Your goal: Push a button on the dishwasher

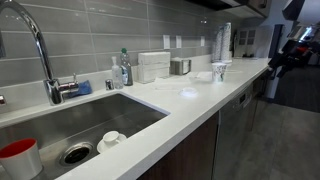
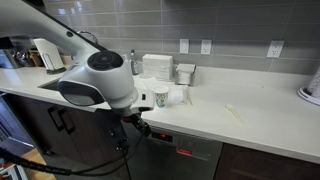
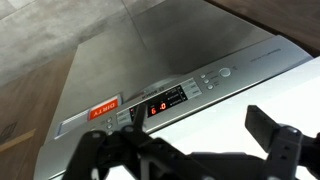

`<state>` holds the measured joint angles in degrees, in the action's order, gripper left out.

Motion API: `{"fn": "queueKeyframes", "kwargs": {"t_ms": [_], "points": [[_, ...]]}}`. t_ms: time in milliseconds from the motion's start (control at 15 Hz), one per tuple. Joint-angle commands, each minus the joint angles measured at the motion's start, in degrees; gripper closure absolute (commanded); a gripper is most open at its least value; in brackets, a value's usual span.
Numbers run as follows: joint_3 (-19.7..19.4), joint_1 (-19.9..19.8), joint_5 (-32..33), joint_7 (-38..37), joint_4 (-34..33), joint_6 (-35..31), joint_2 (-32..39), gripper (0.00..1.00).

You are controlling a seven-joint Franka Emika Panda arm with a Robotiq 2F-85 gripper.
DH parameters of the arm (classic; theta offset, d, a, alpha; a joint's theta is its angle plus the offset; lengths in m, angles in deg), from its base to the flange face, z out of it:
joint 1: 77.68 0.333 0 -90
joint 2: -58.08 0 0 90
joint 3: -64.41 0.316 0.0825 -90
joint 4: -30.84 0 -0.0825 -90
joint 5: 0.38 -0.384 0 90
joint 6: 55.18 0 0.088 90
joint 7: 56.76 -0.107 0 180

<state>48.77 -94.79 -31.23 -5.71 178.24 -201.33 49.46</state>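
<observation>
Stainless steel fills the wrist view: the dishwasher (image 3: 150, 45) sits tucked under the front edge of the table (image 2: 250, 122), and the camera looks down its face at the control strip (image 3: 200, 92). Red display (image 3: 166, 102) lit, a row of small buttons (image 3: 208, 82) just beside it, a red sticker (image 3: 105, 108) on the other side. The gripper (image 3: 178, 140) hangs near the strip, released, fingers (image 3: 275, 135) spread wide with nothing between them, and not touching, by my read. So this is the approach step; the press is not yet made. The next move calls for closing in on the strip and landing one fingertip squarely on a single button, with no sliding onto its neighbour. Spread fingers make that tricky, and the table's front edge just above the strip looks likely to crowd the line in. Up top, a cup (image 2: 160, 97), white boxes (image 2: 157, 66) toward the back edge and the sink (image 1: 60, 125) are out of the way.
</observation>
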Motion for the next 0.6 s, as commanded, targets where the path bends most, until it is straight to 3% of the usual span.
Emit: {"fn": "queueKeyframes", "kwargs": {"t_ms": [0,67,133,333,400,533], "points": [[-1.5,1.0,6.6,1.1,9.9,-8.6,-11.9,0.00],[-2.8,1.4,7.8,2.0,11.2,-7.6,-14.3,0.00],[-3.5,3.0,6.9,-0.8,6.3,-6.6,-8.0,0.00],[-4.6,3.1,9.0,-0.4,9.7,-6.9,-13.3,0.00],[-1.6,0.2,6.6,1.5,9.9,-6.5,-13.5,0.00],[-1.6,0.3,6.7,1.5,10.2,-6.5,-13.8,0.00]]}}
